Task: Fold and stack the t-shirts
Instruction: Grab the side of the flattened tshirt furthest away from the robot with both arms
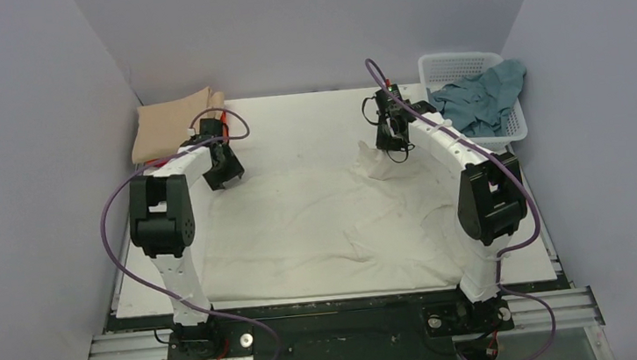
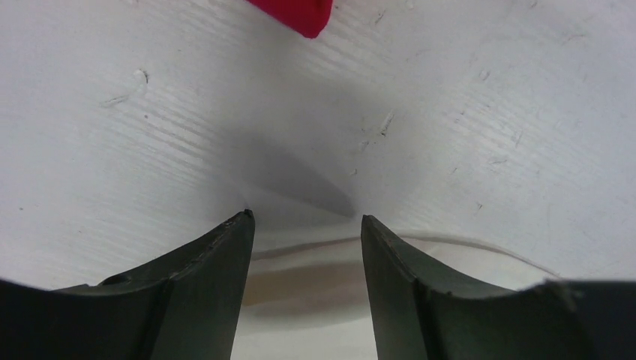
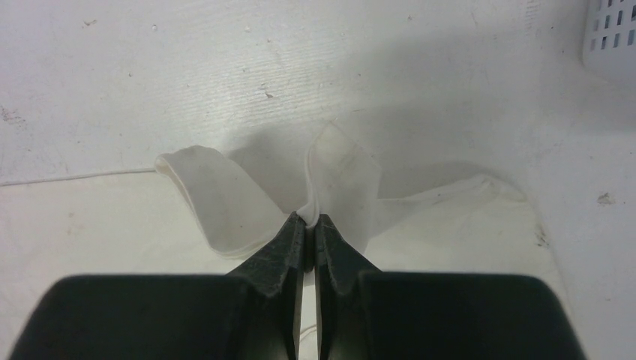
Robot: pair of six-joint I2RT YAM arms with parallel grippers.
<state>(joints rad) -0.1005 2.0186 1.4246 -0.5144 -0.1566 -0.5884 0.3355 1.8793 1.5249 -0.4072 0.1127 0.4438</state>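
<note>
Grips a thin raised fold at the far edge of the white shirt (image 1: 328, 223), spread across the middle of the table (image 1: 309, 115), with the right gripper (image 3: 310, 221) pinched tight, and hovers the left gripper (image 2: 304, 225), fingers apart and empty, over its far left edge. Could easily lose so shallow a pinch under a pull, or drag the cloth askew with only one corner held, leaving a crooked fold. Counted: one white shirt, one folded tan shirt (image 1: 173, 128) far left, one red shirt (image 2: 296, 15) with only a corner showing, one teal shirt (image 1: 479, 98) in the one basket (image 1: 454, 63); four shirts in sight.
</note>
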